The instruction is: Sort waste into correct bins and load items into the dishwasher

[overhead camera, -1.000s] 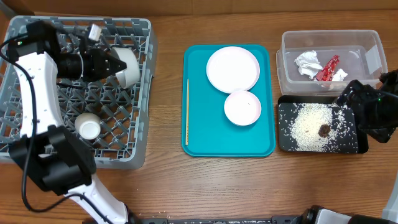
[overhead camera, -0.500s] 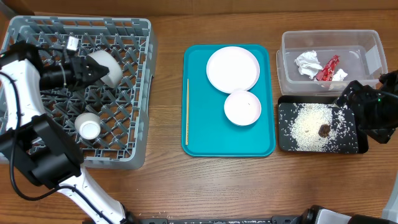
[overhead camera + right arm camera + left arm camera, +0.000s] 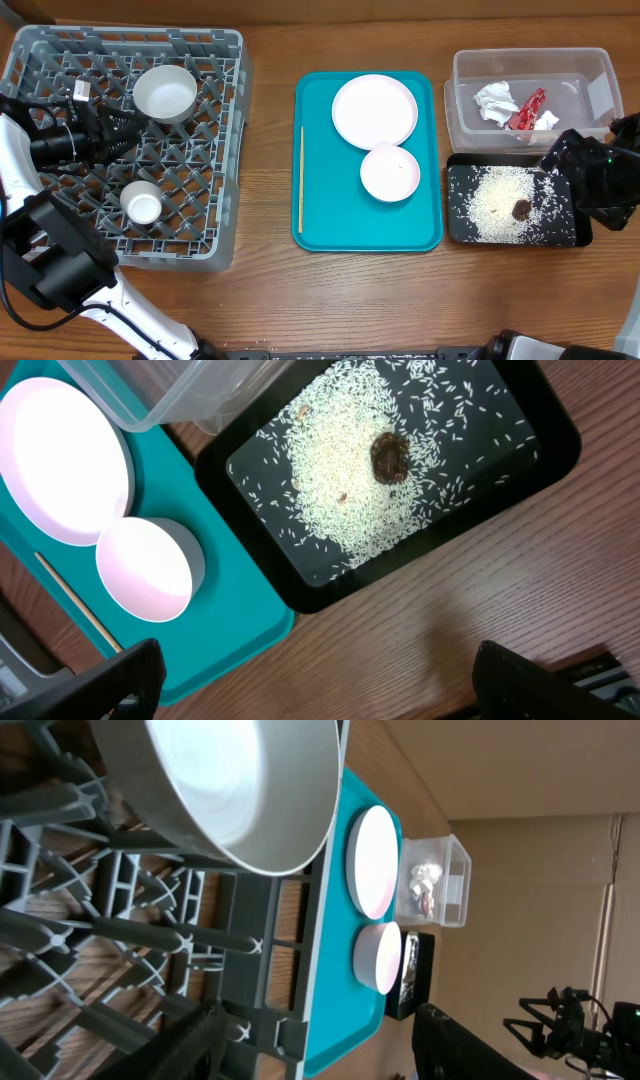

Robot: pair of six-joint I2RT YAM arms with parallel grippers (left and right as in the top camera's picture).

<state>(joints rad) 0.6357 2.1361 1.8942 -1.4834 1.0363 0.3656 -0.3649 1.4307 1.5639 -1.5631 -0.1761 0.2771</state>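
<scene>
— Left gripper (image 3: 118,133): your fingers are spread and empty over the dish rack (image 3: 180,258), just beside the white bowl (image 3: 165,92), which sits mouth-up on the pegs. The small white cup (image 3: 142,203) is racked too.
— So you're mid-loading. What next?
— Likely the white plate (image 3: 374,110) or small white bowl (image 3: 390,172) on the teal tray (image 3: 330,200). You'd need a rim pinch.
— Right gripper (image 3: 315,670)?
— Spread wide, holding nothing, above the black tray (image 3: 545,445) of rice (image 3: 340,490).
— Surroundings?
— You're on a wooden table (image 3: 330,300), with a beige wall (image 3: 520,770) beyond.
</scene>
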